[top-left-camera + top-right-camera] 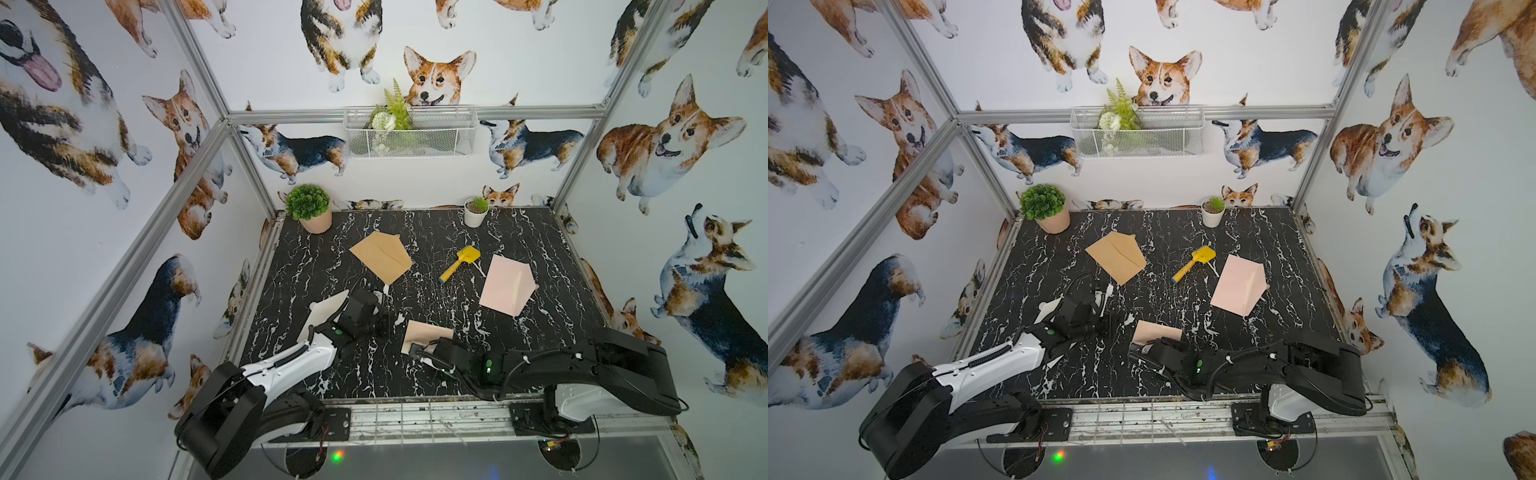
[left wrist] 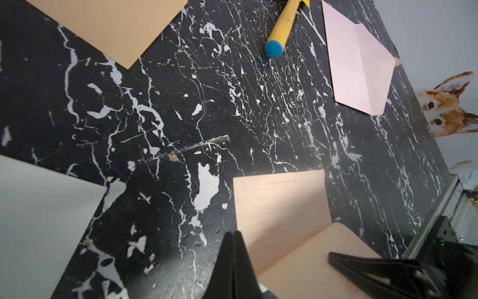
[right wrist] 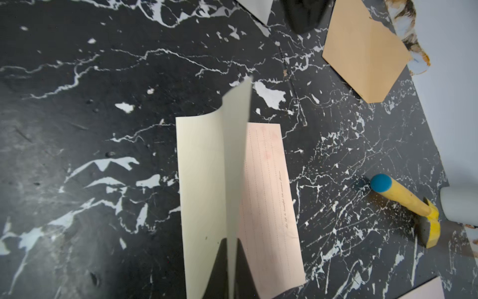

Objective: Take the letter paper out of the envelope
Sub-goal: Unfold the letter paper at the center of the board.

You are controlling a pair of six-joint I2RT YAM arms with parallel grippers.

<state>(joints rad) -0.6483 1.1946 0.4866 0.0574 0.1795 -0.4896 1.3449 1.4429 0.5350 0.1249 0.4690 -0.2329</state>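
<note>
The right gripper (image 3: 231,242) is pinching the folded letter paper, pink and ruled on its face and cream on its back (image 3: 266,194). Its fingers are pressing together on one cream leaf, which is standing up from between them. The ruled leaf is lying flat on the black, white-veined marble tabletop (image 3: 77,155) just beside them. Pinching the raised leaf is, I judge, giving a thin, floppy sheet an edge to be carried by.

The left gripper (image 2: 232,235) is hovering low with its fingers pressed together on nothing. One edge of the letter paper is lying just beside its tips, and I cannot tell whether it is touching them. The flat white paper envelope (image 2: 38,220) is lying to the other side of those fingers, with bare table between it and the paper. So the letter is looking fully out of its envelope and the job is nearing its end, with probably only the setting down left. The leaf could be creasing or slipping in so narrow a pinch.

Well beyond both pairs of fingers, a brown paper envelope (image 1: 380,257), a pale pink paper envelope (image 1: 505,286) and a yellow plastic toy shovel with a blue-capped handle (image 1: 459,264) are lying apart from one another, playing no part
</note>
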